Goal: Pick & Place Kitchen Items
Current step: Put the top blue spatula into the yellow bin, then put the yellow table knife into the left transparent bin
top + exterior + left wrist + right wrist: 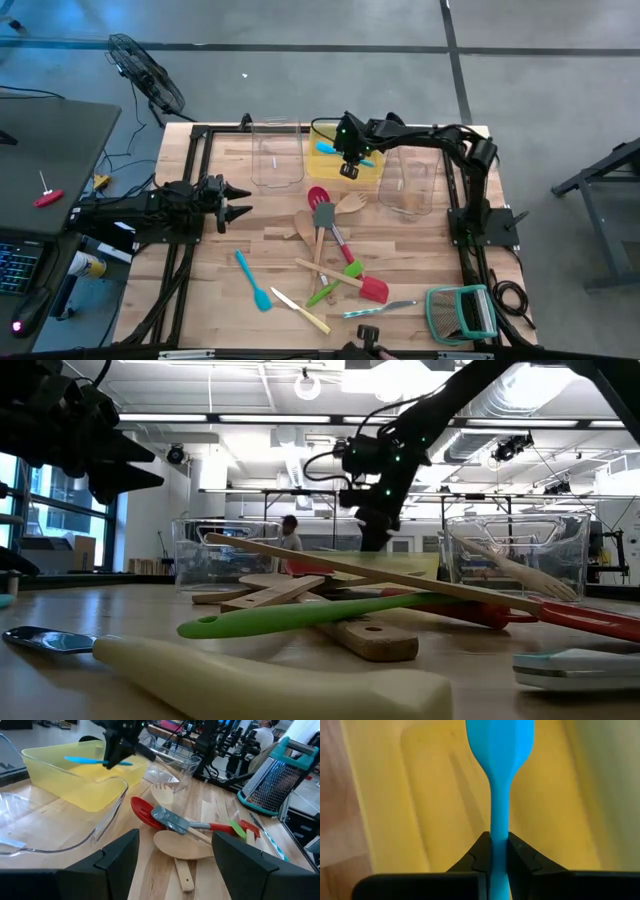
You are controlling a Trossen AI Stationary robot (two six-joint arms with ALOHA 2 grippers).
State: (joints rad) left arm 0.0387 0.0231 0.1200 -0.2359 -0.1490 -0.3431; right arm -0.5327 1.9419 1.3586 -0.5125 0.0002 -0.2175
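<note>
My right gripper (349, 168) hangs over the yellow bin (375, 172) at the table's far side, shut on a light blue silicone spatula (500, 750). That spatula also shows in the left wrist view (80, 759). My left gripper (236, 201) waits open and empty at the table's left. The other utensils lie on the table's middle and near part: a red spatula (322, 200), a grey spatula (325, 215), wooden spoons (350, 204), a green spatula (322, 294) and a second blue spatula (254, 280). My right gripper pinches the blue spatula's thin handle (499, 837) between its two fingers, a short way behind the blade. The fingers point down and lie across the handle. The spatula lies about level, over the yellow bin's inside.
Clear bins stand to the left (277, 156) and right (410, 182) of the yellow bin. A green-framed grater (462, 312) lies at the near right corner. A pale-handled knife (300, 310) and metal cutlery (380, 308) lie near the front edge.
</note>
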